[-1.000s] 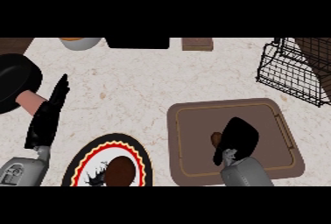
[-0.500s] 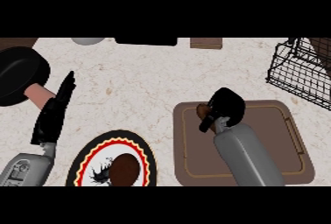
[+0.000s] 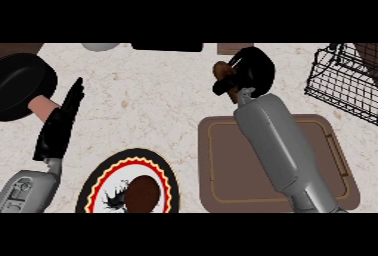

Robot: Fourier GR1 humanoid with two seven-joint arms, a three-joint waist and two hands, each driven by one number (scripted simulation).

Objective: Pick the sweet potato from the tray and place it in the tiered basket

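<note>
My right hand [image 3: 251, 70] is lifted beyond the far edge of the brown tray [image 3: 332, 165], its fingers curled round the brown sweet potato [image 3: 221, 71], which sticks out at the hand's left side. The black wire tiered basket [image 3: 347, 82] stands at the right edge, to the right of the hand and apart from it. The tray's inside shows bare beside my right forearm. My left hand [image 3: 60, 125] rests at the left with straight fingers pointing away, holding nothing.
A black pan [image 3: 22, 85] with a pinkish handle lies at the far left. A round patterned plate [image 3: 111, 185] with a brown food item [image 3: 142, 194] sits at the front. A pale bowl [image 3: 100, 46] and dark objects line the back edge.
My right hand has risen off the tray with the sweet potato in it and moved away from me, past the tray's far edge. The left hand has stayed put.
</note>
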